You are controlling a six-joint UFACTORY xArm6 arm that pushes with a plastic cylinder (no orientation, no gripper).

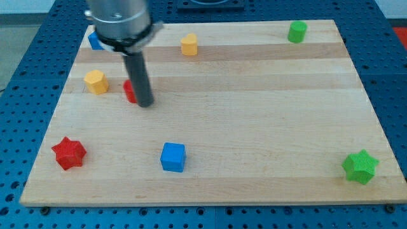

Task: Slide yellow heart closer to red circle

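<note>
Camera view: a pale wooden board (254, 95) lies on a blue perforated bench (19, 127), with small coloured blocks scattered across it. The dark rod of the arm comes down from the view's top, and my tip (145, 104) rests on the board touching the right side of a red block (130, 91), which the rod partly hides, so its shape cannot be told for sure. The arm carries no claw, so there is nothing to open or close.

Taking that red block as the landmark: a yellow block (96, 82) sits just to its left, apart from it. Another yellow block (189, 44) sits above and to the right, near the board's top edge; which of the two is the heart is too small to tell. A blue block (95, 41), half hidden behind the arm's body, lies above and to the left. A red star (68, 152) lies below and to the left, a blue cube (173, 156) below and to the right. A green cylinder (296, 31) and a green star (360, 166) sit far to the right.
</note>
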